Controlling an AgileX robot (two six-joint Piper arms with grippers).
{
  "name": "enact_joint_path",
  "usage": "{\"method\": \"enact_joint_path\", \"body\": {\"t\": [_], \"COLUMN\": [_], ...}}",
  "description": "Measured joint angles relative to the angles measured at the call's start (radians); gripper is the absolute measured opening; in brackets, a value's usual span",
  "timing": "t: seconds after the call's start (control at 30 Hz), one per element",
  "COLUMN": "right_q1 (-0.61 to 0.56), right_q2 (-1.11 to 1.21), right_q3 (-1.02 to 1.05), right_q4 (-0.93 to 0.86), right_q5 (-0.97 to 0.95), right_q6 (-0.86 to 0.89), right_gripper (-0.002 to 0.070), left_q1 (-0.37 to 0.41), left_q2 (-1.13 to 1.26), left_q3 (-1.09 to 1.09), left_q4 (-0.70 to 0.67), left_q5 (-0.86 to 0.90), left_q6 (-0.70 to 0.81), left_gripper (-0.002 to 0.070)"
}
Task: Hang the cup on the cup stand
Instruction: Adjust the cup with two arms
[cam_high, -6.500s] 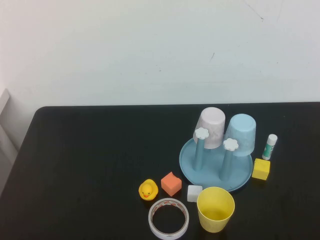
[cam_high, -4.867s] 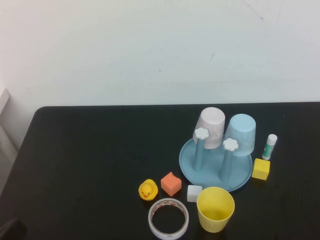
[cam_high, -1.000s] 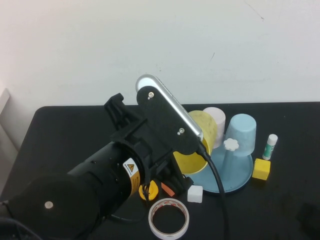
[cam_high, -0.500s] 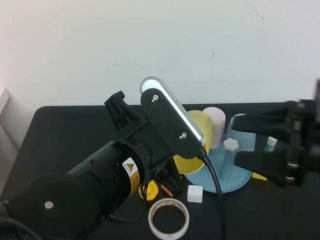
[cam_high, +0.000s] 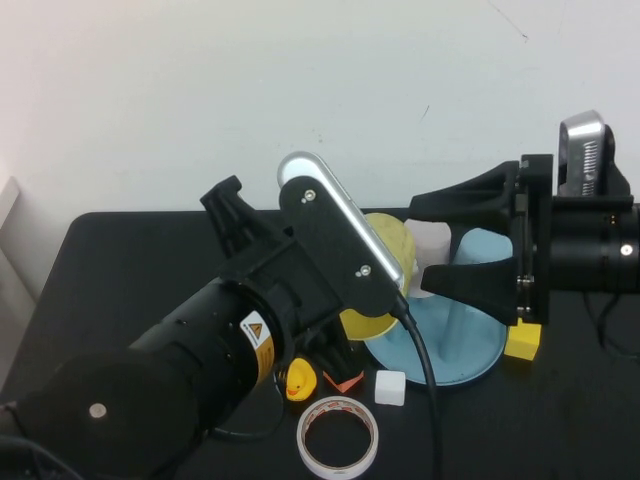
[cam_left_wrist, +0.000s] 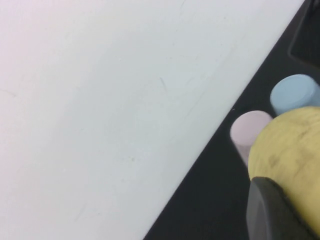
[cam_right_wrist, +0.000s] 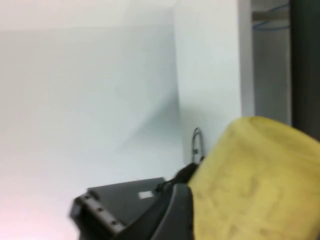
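I see my left pincer (cam_high: 375, 300) clamped on the yellow cup (cam_high: 385, 262), holding it tilted above the counter (cam_high: 130, 260) at the left edge of the cup stand (cam_high: 450, 350); the cup sits directly at the pincer's tip, just left of the pale pink cup (cam_high: 432, 240) and the light blue cup (cam_high: 490, 248) on the far pegs; my right pincer (cam_high: 425, 240) reaches in from the right with its fingers spread wide, empty, pointing at the yellow cup and close to it; near the stand lie a rubber duck (cam_high: 298, 380), a white cube (cam_high: 389, 387), a tape roll (cam_high: 338, 438) and a yellow cube (cam_high: 521, 341).
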Motion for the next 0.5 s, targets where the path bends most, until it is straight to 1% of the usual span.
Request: {"method": "enact_joint_path", "body": {"t": [0.13, 0.27, 0.33, 0.5], "right_q1": [0.004, 0.005, 0.005, 0.007], "right_q2": [0.000, 0.000, 0.000, 0.000], "right_q3": [0.000, 0.000, 0.000, 0.000], "right_q4": [0.000, 0.000, 0.000, 0.000], "right_q5": [-0.046, -0.059, -0.061, -0.061], "right_q6": [-0.097, -0.125, -0.127, -0.132], "right_gripper": [0.0651, 0.0651, 0.0651, 0.0651], "left_q1": [0.000, 0.000, 0.000, 0.000], "left_q2": [0.000, 0.000, 0.005, 0.028], "left_q3": [0.000, 0.000, 0.000, 0.002], "left_q4": [0.000, 0.000, 0.000, 0.000], "left_q5": [0.019, 0.023, 0.026, 0.026], "left_q6": [0.039, 0.050, 0.028, -0.097], "left_gripper": [0.0005, 0.0005, 0.0005, 0.0005]}}
